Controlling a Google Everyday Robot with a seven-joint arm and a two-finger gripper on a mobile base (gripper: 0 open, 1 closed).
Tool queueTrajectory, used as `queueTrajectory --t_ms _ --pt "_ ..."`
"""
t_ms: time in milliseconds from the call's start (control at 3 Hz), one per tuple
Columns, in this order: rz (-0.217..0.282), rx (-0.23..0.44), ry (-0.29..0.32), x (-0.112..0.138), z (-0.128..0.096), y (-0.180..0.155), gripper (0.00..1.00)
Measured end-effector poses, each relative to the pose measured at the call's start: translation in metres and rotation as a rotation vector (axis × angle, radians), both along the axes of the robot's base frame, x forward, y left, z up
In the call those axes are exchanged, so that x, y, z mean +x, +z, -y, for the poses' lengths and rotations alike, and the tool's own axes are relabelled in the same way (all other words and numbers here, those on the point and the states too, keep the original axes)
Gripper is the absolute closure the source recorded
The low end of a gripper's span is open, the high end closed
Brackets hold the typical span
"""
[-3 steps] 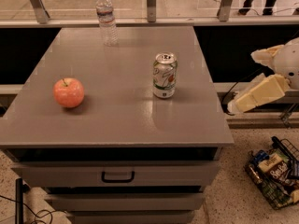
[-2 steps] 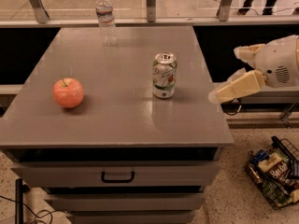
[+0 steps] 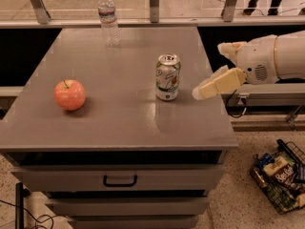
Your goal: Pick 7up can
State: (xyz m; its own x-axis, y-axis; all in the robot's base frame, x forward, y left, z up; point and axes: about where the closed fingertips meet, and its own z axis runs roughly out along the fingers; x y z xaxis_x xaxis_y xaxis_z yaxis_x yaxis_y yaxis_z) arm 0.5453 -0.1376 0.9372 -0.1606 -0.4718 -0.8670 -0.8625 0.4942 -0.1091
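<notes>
The 7up can stands upright near the middle right of the grey cabinet top; it is white and green with a red spot and a silver top. My gripper comes in from the right at can height, a short way to the right of the can and not touching it. Its two cream fingers are spread apart and hold nothing.
A red apple sits on the left of the top. A clear water bottle stands at the back edge. Drawers with a handle are below. A wire basket of snacks lies on the floor at the right.
My gripper has moved left from beyond the cabinet's right edge to just beside the can. The can, apple and bottle have not moved.
</notes>
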Motion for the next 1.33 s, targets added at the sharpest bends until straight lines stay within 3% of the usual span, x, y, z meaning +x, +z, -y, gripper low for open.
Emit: queueTrajectory --t_ms 667,1333 --pt "0.043 0.048 0.047 0.028 -0.038 -0.044 0.0" --pt "0.088 0.143 0.067 0.059 -0.067 -0.058 0.0"
